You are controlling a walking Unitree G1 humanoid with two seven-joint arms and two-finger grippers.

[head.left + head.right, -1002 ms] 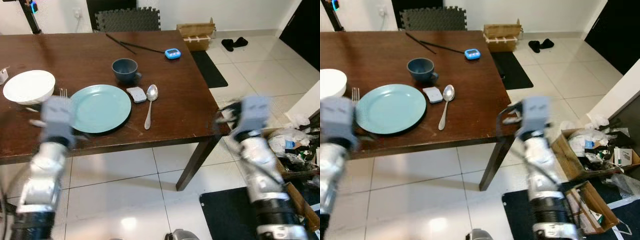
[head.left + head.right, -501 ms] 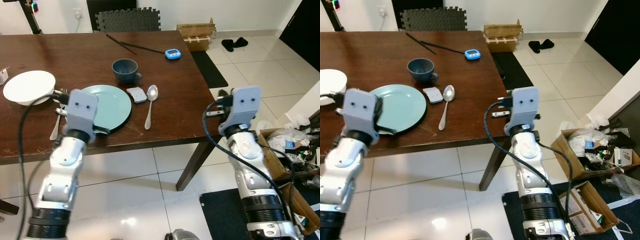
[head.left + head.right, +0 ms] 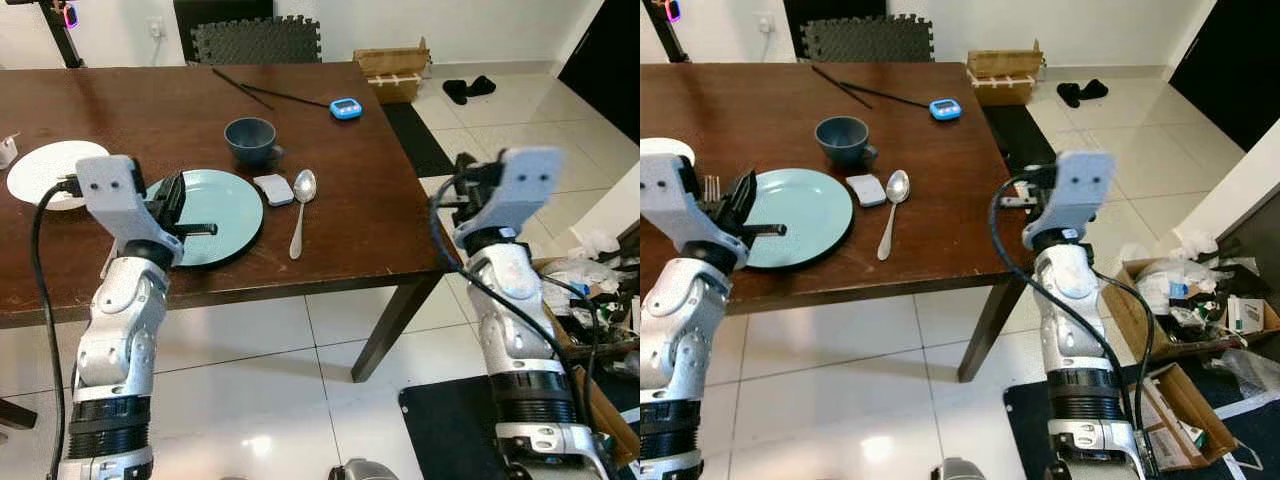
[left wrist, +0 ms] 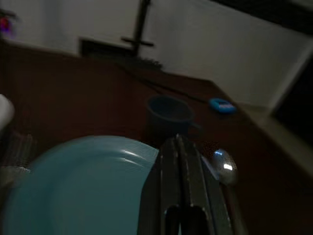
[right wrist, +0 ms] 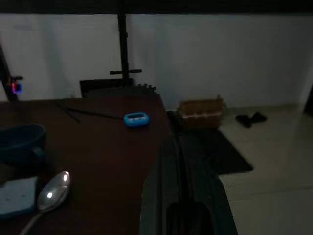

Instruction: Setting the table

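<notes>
A teal plate (image 3: 215, 205) lies near the front edge of the brown table (image 3: 350, 235). Behind it stands a blue cup (image 3: 250, 140). To the plate's right lie a small grey-white pad (image 3: 272, 188) and a spoon (image 3: 300, 205); a fork (image 3: 710, 188) lies at its left, beside a white bowl (image 3: 40, 170). My left gripper (image 3: 205, 230) hovers low over the plate's near left part, fingers (image 4: 168, 171) shut on nothing. My right gripper (image 3: 462, 192) hangs beyond the table's right edge, shut and holding nothing, pointing along the table toward its far side.
Black chopsticks (image 3: 265, 92) and a blue timer (image 3: 345, 107) lie at the table's far side. On the floor to the right are a dark mat (image 3: 420, 140), a wooden box (image 3: 392, 68), shoes (image 3: 468, 87) and cluttered cardboard boxes (image 3: 585, 300).
My left arm has swung in from the table's front edge, bringing its gripper over the plate. My right arm has risen and shifted slightly right beside the table's corner.
</notes>
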